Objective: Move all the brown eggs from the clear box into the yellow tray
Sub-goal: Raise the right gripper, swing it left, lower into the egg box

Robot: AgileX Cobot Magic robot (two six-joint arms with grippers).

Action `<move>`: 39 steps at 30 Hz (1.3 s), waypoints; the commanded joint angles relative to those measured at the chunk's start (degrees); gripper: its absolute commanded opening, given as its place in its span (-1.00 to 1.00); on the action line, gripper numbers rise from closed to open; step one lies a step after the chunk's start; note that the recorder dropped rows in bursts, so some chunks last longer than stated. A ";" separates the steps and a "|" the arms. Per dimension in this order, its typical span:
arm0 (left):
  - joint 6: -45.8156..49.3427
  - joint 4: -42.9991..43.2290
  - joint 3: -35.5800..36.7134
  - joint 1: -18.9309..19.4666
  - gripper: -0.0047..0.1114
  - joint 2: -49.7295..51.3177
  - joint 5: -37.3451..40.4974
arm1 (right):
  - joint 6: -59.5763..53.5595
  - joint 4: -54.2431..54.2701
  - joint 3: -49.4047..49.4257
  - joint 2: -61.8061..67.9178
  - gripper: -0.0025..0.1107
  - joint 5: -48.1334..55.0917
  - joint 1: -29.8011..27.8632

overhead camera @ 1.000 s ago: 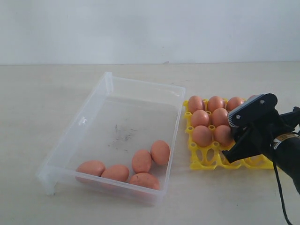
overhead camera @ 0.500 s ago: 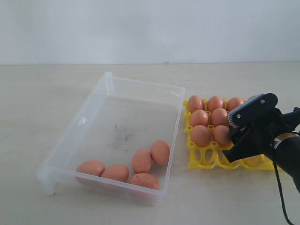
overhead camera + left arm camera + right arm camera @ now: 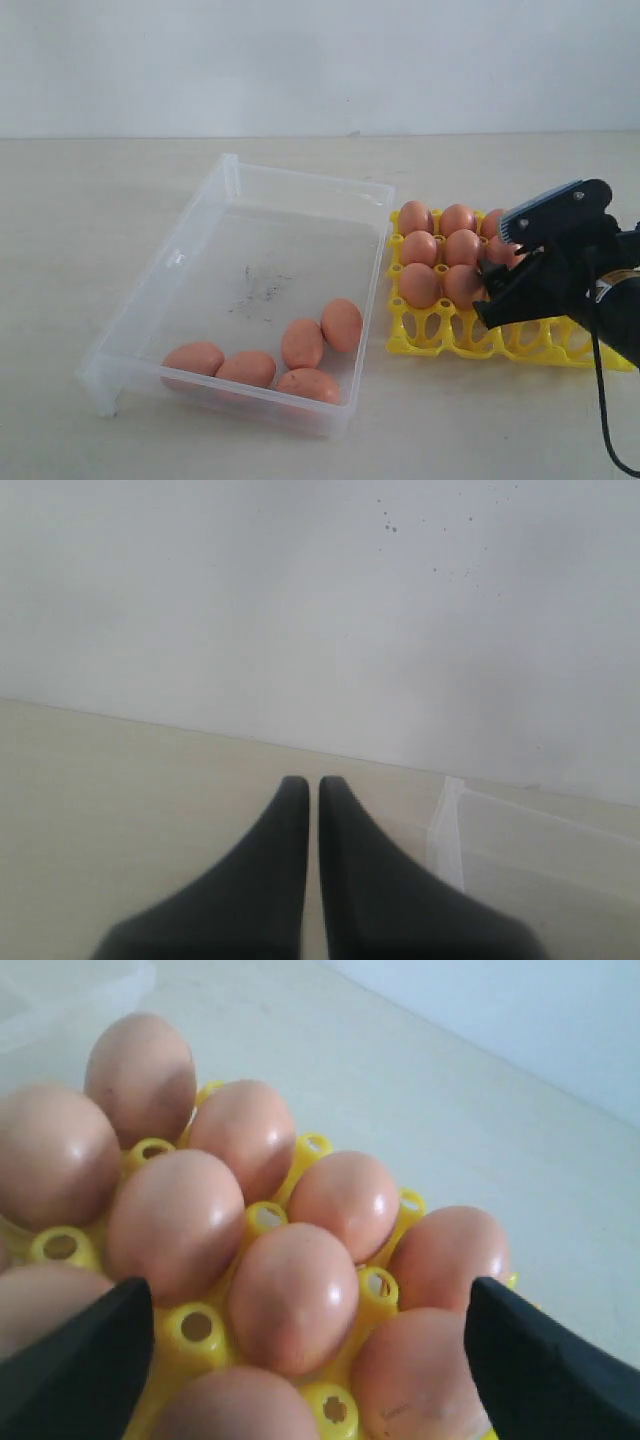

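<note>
Presently on the table (image 3: 90,200), item by item:

1. Clear box (image 3: 190,250). It lies left of centre in the exterior view. The walls are low and there are dark scuffs on the floor.

2. Brown eggs (image 3: 302,343), loose lot. Five lie in the clear box, all gathered at its near end. Three are along the near wall and two sit just behind them.

3. Yellow tray (image 3: 432,335). It sits just beside the right wall of the clear box; whether the two touch I cannot tell. The nearest row of cups is empty.

4. Brown eggs, seated lot. Each stands in its own cup in the far rows of the yellow tray. At least eight show in the exterior view, and my right arm hides the rest. The right wrist view shows them packed cup to cup.

5. My right gripper (image 3: 492,272). The jaws are spread wide and hold nothing. It hangs low over the yellow tray. In the right wrist view its two dark fingers (image 3: 80,1360) stand either side of several seated eggs.

6. My left gripper (image 3: 307,785). The fingers are pressed together with nothing between them. It does not show in the exterior view. In the left wrist view it is above bare table, a corner of the clear box is close by, and the white wall (image 3: 300,600) is beyond.
</note>
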 commanded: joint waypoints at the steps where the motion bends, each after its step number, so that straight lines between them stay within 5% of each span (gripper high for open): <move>1: -0.07 -0.03 -0.21 -0.22 -0.85 0.20 -0.11 | 1.64 -0.66 0.26 -6.89 0.40 6.00 0.06; 10: -0.07 -0.03 -0.21 -0.22 -0.85 0.20 -0.11 | 9.70 -6.60 0.14 -12.38 0.40 11.25 0.06; 21: -0.07 -0.03 -0.21 -0.22 -0.85 0.20 -0.11 | 88.27 -77.77 -14.86 -12.25 0.40 13.61 0.99; 29: -0.07 -0.03 -0.21 -0.22 -0.85 0.20 -0.11 | 118.41 -102.35 -26.01 -10.06 0.39 27.57 13.73; 33: -0.07 -0.03 -0.21 -0.22 -0.85 0.20 -0.11 | 135.90 -115.23 -31.71 -5.12 0.12 28.25 18.89; 36: -0.07 -0.03 -0.21 -0.22 -0.85 0.20 -0.11 | 137.25 -115.23 -35.60 -0.40 -0.14 23.17 19.90; 39: -0.07 -0.03 -0.21 -0.22 -0.85 0.20 -0.11 | 137.25 -115.23 -37.87 2.42 -0.17 21.25 19.90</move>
